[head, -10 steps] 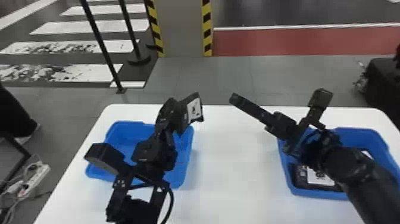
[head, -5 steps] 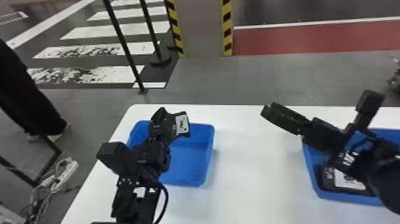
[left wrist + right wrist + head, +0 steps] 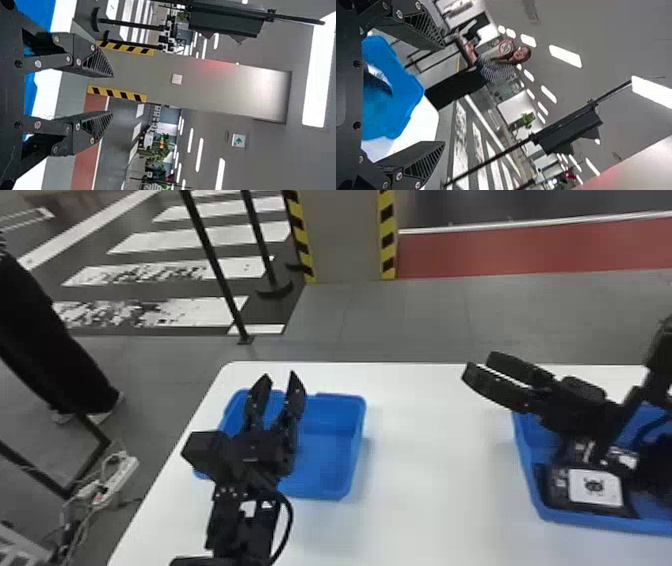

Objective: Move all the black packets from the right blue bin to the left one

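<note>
At least 2 black packets [image 3: 595, 488] lie in the right blue bin [image 3: 590, 522], at the lower right of the head view, the back 1 partly hidden, so I judge the job unfinished. A bit beyond, at centre left, I see bare floor in the visible part of the left blue bin [image 3: 325, 460]. In the right wrist view, a black-and-white item [image 3: 378, 77] shows in a blue bin; it may be 1 packet already delivered, but I can't confirm it. Farther out, my left gripper [image 3: 281, 376] points past that left bin, fingers spread, empty. My right gripper [image 3: 443, 95] is spread and empty too, so those 2 still need fetching.
</note>
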Available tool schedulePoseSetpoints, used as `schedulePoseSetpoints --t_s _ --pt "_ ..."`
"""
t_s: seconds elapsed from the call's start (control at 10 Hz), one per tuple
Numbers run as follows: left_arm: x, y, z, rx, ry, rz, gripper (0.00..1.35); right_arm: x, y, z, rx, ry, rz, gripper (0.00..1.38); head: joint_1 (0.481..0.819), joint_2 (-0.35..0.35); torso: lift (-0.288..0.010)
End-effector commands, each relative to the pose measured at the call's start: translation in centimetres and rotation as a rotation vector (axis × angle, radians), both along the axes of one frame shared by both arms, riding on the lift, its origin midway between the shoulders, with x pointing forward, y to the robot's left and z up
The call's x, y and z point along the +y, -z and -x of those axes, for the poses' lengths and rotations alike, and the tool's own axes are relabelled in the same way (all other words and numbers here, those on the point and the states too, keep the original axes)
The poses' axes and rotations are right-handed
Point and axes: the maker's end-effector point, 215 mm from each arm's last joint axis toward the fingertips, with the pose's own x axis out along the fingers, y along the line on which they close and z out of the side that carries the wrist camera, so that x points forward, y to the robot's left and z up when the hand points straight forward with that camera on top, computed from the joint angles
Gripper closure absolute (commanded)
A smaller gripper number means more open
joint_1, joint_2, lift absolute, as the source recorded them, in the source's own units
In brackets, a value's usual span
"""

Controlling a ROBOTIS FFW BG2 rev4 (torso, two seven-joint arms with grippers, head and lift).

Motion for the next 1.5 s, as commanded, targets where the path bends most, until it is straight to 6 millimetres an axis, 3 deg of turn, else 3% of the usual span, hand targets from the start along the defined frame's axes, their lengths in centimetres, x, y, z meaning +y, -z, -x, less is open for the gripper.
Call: schedulePoseSetpoints --t_s 0.0,0.2,0.4,0.5,0.6,0.8,1.0,1.4 --pt "-1.8 -1.5 0.6 -0.061 0.027 0.07 0.11 -3.8 0.1 1.5 -0.023 0.118 0.182 0.18 0.695 0.208 -0.11" --pt "-3.0 -2.0 1.9 -0.096 0.04 0.101 0.12 -10.4 3.5 3.9 0.056 0.326 0.317 0.17 0.695 0.126 -0.11" --pt "-3.1 -1.7 3.0 -0.105 0.037 0.107 0.12 -17.7 9.1 5.8 0.191 0.513 0.442 0.17 0.695 0.051 -0.11" --pt "-3.1 -1.6 3.3 -0.105 0.037 0.111 0.12 -20.6 11.0 6.6 0.248 0.578 0.498 0.17 0.695 0.026 -0.11" --pt "-3.2 -1.7 3.4 -0.107 0.038 0.113 0.12 -23.1 11.6 6.6 0.273 0.635 0.557 0.17 0.695 -0.023 -0.11" --pt "-3.9 -2.1 3.1 -0.114 0.05 0.118 0.12 -24.8 12.0 5.5 0.297 0.661 0.591 0.17 0.695 -0.093 -0.11" --pt "-3.9 -1.7 3.2 -0.105 0.052 0.121 0.12 -25.8 13.3 5.0 0.348 0.685 0.614 0.17 0.695 -0.116 -0.11" --pt "-4.0 -1.2 3.1 -0.089 0.059 0.128 0.12 -24.2 16.3 4.8 0.427 0.647 0.585 0.18 0.695 -0.118 -0.11"
